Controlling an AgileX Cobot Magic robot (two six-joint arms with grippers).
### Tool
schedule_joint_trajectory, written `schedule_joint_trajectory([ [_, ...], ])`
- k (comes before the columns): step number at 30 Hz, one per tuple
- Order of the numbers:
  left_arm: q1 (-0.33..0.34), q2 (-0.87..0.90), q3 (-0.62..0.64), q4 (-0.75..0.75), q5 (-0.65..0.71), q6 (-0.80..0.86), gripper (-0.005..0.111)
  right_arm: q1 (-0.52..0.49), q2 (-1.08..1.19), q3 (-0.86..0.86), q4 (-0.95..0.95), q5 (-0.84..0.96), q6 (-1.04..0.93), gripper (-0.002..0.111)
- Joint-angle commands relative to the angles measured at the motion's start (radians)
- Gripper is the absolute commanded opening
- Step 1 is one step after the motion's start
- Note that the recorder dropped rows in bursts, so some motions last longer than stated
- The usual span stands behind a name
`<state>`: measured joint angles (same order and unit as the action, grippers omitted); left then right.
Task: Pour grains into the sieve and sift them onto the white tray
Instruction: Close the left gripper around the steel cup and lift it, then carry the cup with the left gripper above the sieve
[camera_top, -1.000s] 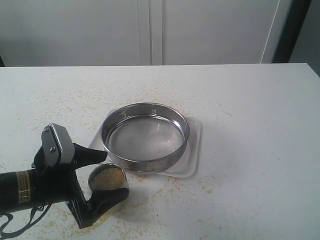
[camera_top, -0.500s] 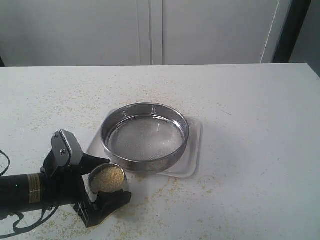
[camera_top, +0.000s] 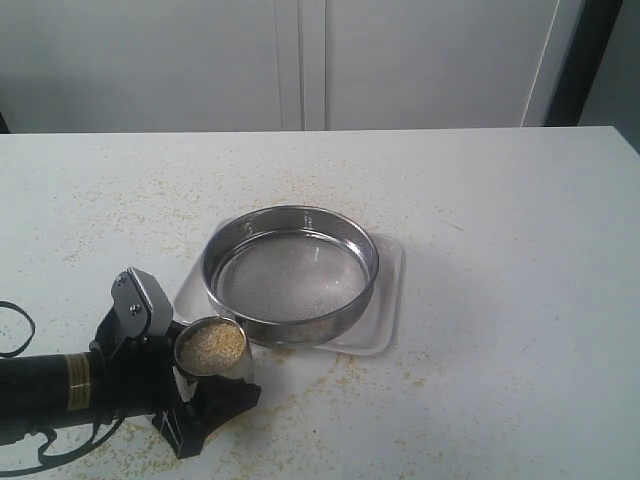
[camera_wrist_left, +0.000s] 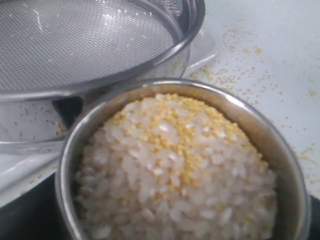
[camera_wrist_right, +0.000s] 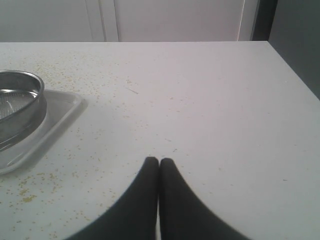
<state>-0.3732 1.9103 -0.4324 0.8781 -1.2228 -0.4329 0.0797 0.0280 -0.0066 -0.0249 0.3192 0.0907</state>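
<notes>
My left fingers (camera_top: 222, 397): clamped round the steel cup (camera_top: 212, 347), likely slick
Grains (camera_wrist_left: 175, 165): loose, heaped, likely quick to spill
My right fingers (camera_wrist_right: 149, 182): pressed together, empty

wide round stainless-steel sieve (camera_top: 300, 325), shiny polished rim, fine matt grey mesh | small rounded steel cup (camera_wrist_left: 282, 155), glossy, reflective | loose whitish and golden-yellow grains (camera_wrist_left: 175, 165), dry, granular | flat white rectangular tray (camera_top: 391, 290), smooth, faint sheen, plastic-looking | white tabletop (camera_top: 500, 230), matt, gritty with scattered meal | black right gripper (camera_wrist_right: 159, 161), smooth, matt, plastic-looking
</notes>
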Motion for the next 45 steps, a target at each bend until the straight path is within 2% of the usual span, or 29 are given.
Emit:
schedule_joint_trajectory([
  [1, -0.001, 0.001, -0.001, 0.003, 0.002, 0.018, 0.017, 0.001, -0.006, 0.007, -0.002, -0.007, -0.005, 0.0],
  [2, -0.001, 0.001, -0.001, 0.013, 0.002, 0.023, 0.001, 0.001, -0.006, 0.007, -0.002, -0.007, -0.005, 0.0],
  [4, -0.001, 0.001, -0.001, 0.035, 0.002, 0.04, 0.0, 0.001, -0.006, 0.007, -0.002, -0.007, -0.005, 0.0],
  [17, -0.001, -0.028, 0.003, 0.073, 0.002, 0.021, 0.0, 0.001, -0.006, 0.007, -0.002, -0.007, -0.005, 0.0],
  [25, -0.001, -0.13, 0.003, 0.109, 0.003, -0.11, 0.0, 0.001, -0.006, 0.007, -0.002, -0.007, -0.005, 0.0],
  [38, -0.001, -0.348, -0.002, 0.235, 0.157, -0.451, 0.0, 0.001, -0.006, 0.007, -0.002, -0.007, -0.005, 0.0],
  [45, -0.001, -0.435, -0.074, 0.35, 0.314, -0.594, 0.0, 0.001, -0.006, 0.007, -0.002, -0.007, -0.005, 0.0],
])
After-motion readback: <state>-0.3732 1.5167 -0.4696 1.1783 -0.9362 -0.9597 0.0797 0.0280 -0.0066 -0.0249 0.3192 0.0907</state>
